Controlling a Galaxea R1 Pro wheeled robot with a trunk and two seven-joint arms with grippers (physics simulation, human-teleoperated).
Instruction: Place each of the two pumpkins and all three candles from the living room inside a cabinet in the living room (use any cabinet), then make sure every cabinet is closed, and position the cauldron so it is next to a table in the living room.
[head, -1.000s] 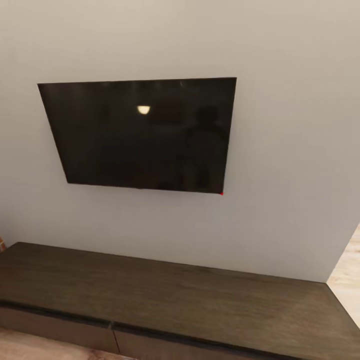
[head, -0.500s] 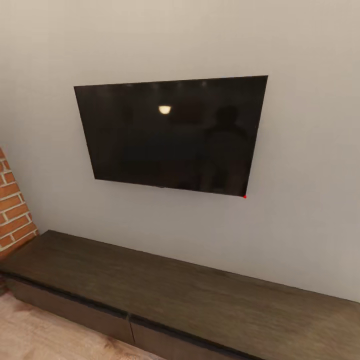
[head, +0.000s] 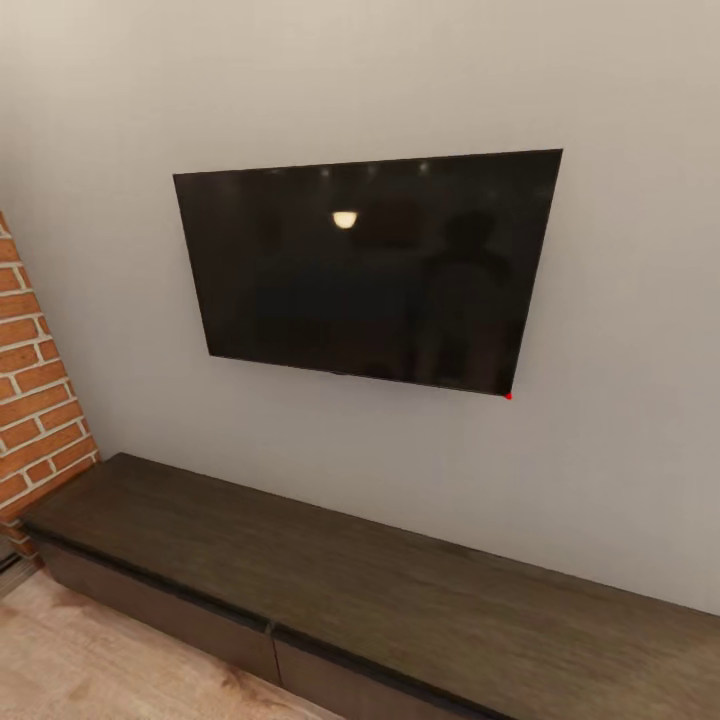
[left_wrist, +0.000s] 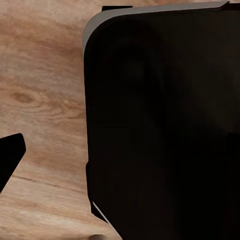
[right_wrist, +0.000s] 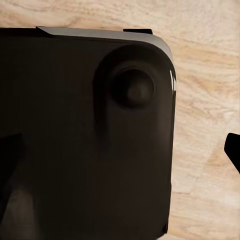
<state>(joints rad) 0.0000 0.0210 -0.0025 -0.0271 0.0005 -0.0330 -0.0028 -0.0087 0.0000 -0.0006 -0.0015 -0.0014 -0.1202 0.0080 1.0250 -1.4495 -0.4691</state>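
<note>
While we face the grey wall, the cabinet (head: 330, 580) lies low beneath a dark television (head: 370, 265), drawer fronts flush, brick wall (head: 35, 400) at its left end. Our wrist views show the robot's black base (left_wrist: 160, 125) over wood floor (left_wrist: 45, 90); we cannot tell either pincer's opening.

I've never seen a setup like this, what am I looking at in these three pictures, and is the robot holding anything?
These are simulator renders from a wheeled two-armed robot. The head camera faces a grey wall with a dark TV, a long low brown cabinet beneath it with its visible drawer fronts shut, and brick at the left. Each wrist camera looks down past the robot's own black base at the wood floor. Nothing held is visible, and I can't tell whether the grippers are open.
</note>
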